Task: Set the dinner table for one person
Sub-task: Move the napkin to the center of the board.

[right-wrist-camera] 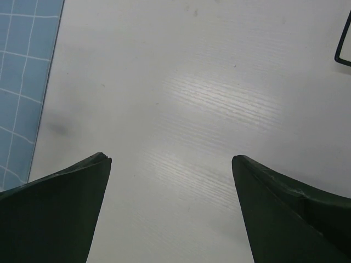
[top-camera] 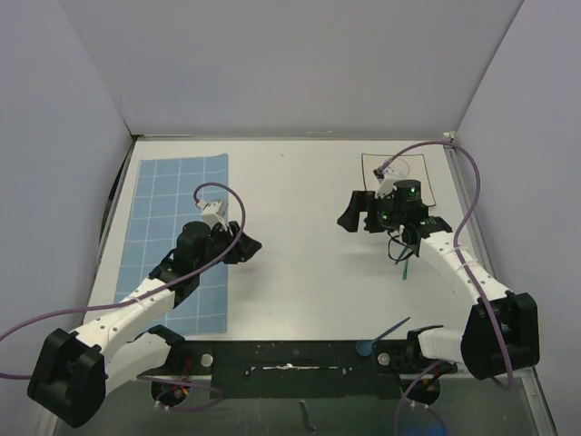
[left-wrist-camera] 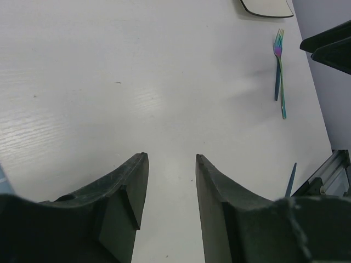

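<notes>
The dinner table [top-camera: 300, 282] is a wide matte-white top. A blue grid placemat [top-camera: 177, 218] lies on its left side, also at the left edge of the right wrist view [right-wrist-camera: 22, 82]. A square white dark-rimmed plate [top-camera: 427, 173] sits at the back right, partly under my right arm. A rainbow-tinted fork [left-wrist-camera: 280, 76] lies in front of the plate. My left gripper [top-camera: 250, 245] hovers just right of the placemat, jaws partly apart and empty [left-wrist-camera: 171, 159]. My right gripper [top-camera: 349, 213] is left of the plate, open wide over bare table [right-wrist-camera: 171, 159].
A thin blue utensil [top-camera: 392, 327] lies near the front edge by the right arm's base, and shows in the left wrist view [left-wrist-camera: 290, 179] too. Purple cables loop over both arms. Grey walls close in the table on three sides.
</notes>
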Action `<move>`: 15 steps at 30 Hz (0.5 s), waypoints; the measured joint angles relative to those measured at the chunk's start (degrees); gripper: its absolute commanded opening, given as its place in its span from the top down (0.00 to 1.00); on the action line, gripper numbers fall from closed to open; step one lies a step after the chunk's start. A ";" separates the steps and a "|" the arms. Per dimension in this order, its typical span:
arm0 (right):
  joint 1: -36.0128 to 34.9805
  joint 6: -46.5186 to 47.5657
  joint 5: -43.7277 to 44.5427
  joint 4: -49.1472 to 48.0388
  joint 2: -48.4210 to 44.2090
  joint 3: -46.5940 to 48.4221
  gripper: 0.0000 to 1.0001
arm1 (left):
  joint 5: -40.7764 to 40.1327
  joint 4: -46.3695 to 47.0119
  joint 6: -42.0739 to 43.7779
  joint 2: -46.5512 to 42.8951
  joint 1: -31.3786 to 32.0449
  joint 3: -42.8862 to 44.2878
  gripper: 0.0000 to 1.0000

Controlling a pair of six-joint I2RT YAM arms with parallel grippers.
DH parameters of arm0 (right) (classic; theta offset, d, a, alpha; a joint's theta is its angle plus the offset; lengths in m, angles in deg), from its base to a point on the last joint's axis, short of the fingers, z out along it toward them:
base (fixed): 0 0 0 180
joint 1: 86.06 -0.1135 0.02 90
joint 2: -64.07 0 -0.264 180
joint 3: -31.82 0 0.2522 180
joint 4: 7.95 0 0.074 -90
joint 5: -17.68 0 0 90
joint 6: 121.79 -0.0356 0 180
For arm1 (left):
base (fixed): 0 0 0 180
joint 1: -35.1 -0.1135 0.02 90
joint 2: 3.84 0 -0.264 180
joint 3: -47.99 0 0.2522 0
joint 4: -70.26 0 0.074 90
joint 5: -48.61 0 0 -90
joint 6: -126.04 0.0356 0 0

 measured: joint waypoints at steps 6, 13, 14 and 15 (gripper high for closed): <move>-0.42 -1.88 -2.38 1.05 -0.26 0.00 0.02 | -0.04 0.00 0.02 0.00 0.24 0.00 0.62; -11.10 -2.71 2.45 2.32 1.42 0.02 0.02 | -2.38 -2.58 1.16 0.11 0.24 0.07 0.59; -13.09 -2.78 3.98 2.40 1.60 0.02 0.02 | -3.08 -3.15 1.14 0.09 0.24 0.11 0.57; -15.17 -2.95 5.25 2.51 1.79 0.02 0.02 | -3.52 -3.52 1.14 0.07 0.24 0.11 0.55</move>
